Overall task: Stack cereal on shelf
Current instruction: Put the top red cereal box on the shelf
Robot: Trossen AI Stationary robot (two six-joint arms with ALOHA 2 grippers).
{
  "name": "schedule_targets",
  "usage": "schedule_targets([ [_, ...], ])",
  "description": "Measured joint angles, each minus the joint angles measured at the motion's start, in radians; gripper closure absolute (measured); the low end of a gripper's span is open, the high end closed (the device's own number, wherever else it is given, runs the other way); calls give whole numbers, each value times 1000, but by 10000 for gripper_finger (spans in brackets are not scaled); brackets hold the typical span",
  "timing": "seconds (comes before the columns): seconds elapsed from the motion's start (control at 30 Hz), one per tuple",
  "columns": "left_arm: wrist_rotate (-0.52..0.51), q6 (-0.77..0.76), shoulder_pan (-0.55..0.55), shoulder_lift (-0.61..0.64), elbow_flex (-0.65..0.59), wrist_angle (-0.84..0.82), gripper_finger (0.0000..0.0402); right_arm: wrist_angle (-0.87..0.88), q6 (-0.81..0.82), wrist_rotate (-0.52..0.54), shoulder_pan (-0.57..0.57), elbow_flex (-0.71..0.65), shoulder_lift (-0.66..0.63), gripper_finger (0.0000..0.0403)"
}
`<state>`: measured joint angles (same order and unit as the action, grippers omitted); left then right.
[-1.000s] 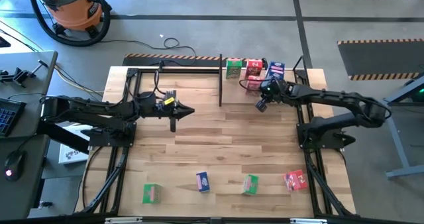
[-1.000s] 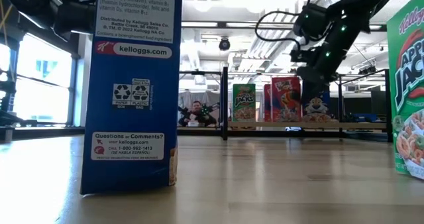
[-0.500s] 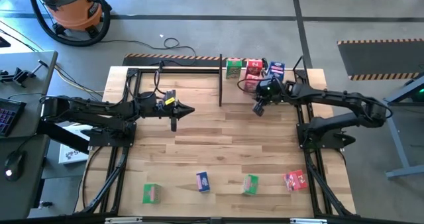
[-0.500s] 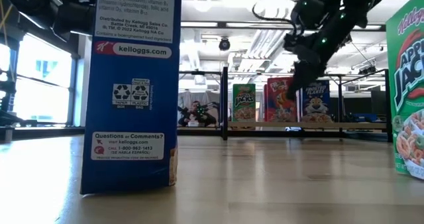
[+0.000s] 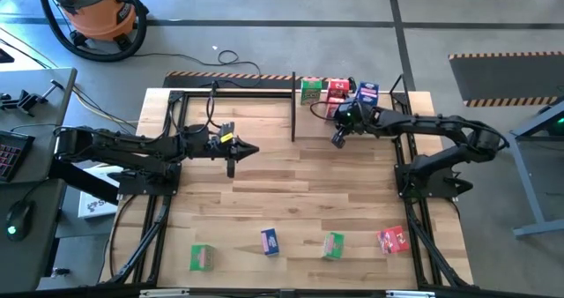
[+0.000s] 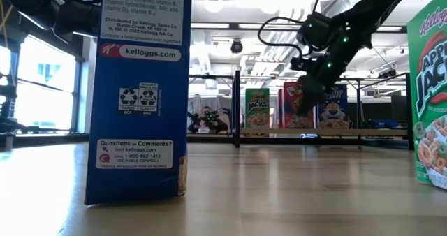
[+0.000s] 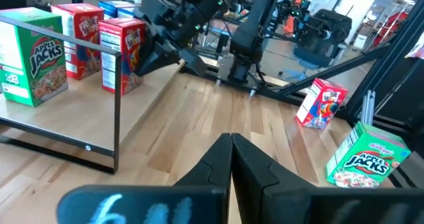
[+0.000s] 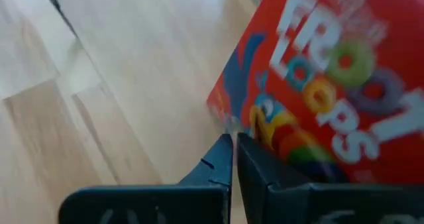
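Observation:
The shelf [image 5: 293,113], a thin black rod rack with an upright post, stands at the table's far edge. On it stand a green box [image 5: 310,91], a red box [image 5: 337,88] and a blue box [image 5: 368,93]. A second red box [image 7: 122,55] stands just in front of them. My right gripper [image 5: 337,137] is shut, right beside this red box [image 8: 311,91]. My left gripper [image 5: 231,166] is shut and empty, hovering left of the table's middle. My right gripper has its shut fingertips [image 8: 228,148] right at the front red box's printed face, near a lower corner [image 8: 222,114]. It comes slanting down from the table's right. I cannot tell whether they touch the box.
Along the near edge stand a green box [image 5: 202,257], a blue box [image 5: 270,242], a green box [image 5: 333,244] and a red box [image 5: 393,239]. The arms' black base frames [image 5: 150,201] run along both sides. The middle of the wooden table [image 5: 291,192] is bare.
My right gripper has gone toward the table's left edge along the front of the shelf, dropping a little, and stays shut.

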<state>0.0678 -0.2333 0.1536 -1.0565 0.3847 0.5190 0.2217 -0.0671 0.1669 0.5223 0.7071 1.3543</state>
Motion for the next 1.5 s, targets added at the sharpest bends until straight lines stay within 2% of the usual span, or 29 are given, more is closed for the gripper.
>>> schedule_targets([
  [0.33,0,-16,-18,0,0,-40,401,-59,-12,-13,47,0,0,400],
  [0.63,0,-19,-24,0,0,-71,401,-59,-12,-17,14,0,-9,400],
  [0.9,-1,-16,-23,0,0,-72,401,116,5,-34,-58,30,-114,400],
  [1.0,-1,0,-23,0,0,-73,401,140,24,4,-56,29,-101,400],
  [1.13,-1,0,-23,0,0,-73,401,89,14,90,-51,29,-55,400],
  [1.5,-7,-5,-44,0,-1,-75,401,33,14,152,-11,29,-8,400],
])
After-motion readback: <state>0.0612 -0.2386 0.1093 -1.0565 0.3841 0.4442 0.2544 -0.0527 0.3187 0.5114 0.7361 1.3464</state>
